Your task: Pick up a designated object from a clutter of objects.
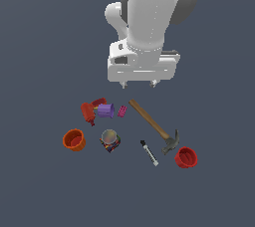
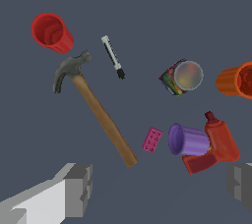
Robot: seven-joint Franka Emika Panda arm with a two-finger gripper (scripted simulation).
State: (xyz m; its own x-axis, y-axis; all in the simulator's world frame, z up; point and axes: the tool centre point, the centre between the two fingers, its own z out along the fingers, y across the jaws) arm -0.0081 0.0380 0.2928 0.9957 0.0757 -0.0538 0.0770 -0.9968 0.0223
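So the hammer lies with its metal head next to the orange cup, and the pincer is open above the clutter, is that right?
Not quite: the hammer has its head next to the red cup, as the exterior view shows; the orange cup sits across the clutter. The pincer is open above.

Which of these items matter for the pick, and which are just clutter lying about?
For the job:
- claw hammer with brown wooden handle and dark grey metal head
- white gripper, open above the items

Just lying about:
- red cup
- orange cup
- purple cup
- red toy drill
- pink block
- patterned can
- black-and-white marker pen
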